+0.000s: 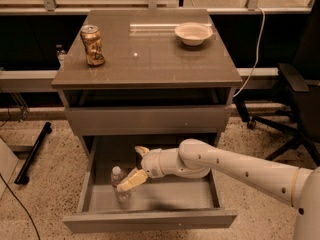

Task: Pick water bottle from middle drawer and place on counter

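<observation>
The water bottle (119, 185) stands upright in the left front part of the open middle drawer (150, 220), its white cap up. My gripper (136, 165) reaches into the drawer from the right and is open. One cream finger (131, 180) crosses in front of the bottle's middle. The other finger (141, 150) points toward the drawer's back, away from the bottle. The bottle is not between the jaws. The counter (150, 64) is the glossy top slab above.
A dented gold-brown can (93, 45) stands at the counter's left and a white bowl (193, 33) at its back right. The shorter drawer front (145, 120) above is shut. A black office chair (300, 99) stands to the right, and a white cable (256, 49) hangs beside the cabinet.
</observation>
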`<state>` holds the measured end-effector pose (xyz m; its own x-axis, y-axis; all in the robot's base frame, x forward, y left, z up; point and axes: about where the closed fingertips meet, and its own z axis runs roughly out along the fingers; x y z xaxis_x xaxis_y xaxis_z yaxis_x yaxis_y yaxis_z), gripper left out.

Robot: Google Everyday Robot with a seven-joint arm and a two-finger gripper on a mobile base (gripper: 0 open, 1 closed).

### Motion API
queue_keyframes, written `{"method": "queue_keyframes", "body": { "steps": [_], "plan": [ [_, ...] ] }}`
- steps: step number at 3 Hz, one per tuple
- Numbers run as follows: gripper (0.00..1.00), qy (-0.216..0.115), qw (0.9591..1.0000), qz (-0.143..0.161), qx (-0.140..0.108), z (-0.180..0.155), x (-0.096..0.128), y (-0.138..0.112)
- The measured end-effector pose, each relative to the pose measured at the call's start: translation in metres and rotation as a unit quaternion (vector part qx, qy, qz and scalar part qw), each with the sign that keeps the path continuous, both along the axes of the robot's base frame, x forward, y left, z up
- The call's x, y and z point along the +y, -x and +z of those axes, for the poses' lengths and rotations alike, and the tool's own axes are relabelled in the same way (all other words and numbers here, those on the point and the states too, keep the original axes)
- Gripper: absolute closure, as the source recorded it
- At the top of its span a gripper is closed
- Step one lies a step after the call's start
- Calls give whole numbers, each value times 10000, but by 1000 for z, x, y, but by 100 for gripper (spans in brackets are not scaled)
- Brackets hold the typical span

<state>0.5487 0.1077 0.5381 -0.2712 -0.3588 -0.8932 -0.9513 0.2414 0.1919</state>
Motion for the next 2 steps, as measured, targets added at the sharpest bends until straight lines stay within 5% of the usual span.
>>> {"method": "queue_keyframes", "body": {
  "steps": [1, 2],
  "plan": [
    [0, -213, 9996, -73, 146, -16, 14, -1],
    [0, -43, 9994, 289, 171, -92, 29, -8]
  ]
}}
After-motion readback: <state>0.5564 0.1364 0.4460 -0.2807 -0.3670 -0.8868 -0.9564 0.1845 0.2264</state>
